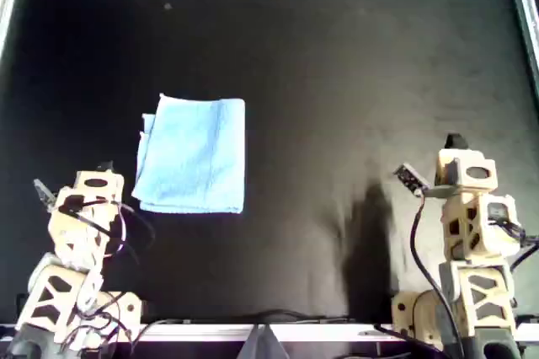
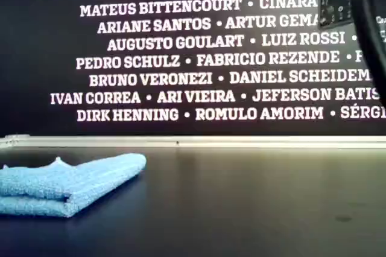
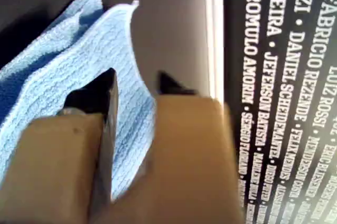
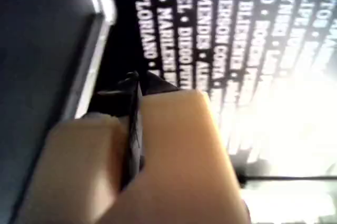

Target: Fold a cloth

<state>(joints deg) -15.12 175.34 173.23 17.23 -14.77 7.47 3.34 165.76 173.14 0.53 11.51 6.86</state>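
Cloth: lying folded on black bench. Left gripper gaping, empty; right gripper pressing closed, empty.

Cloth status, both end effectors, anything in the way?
Left end effector open, empty. Right end effector shut, empty. Cloth folded flat on mat, nothing on it.

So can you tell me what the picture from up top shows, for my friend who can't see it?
A light blue cloth lies folded on a black table, toward the overhead view's left. Two tan robot arms rest at the bottom corners, the left gripper nearest the cloth, the right gripper opposite; neither touches it.
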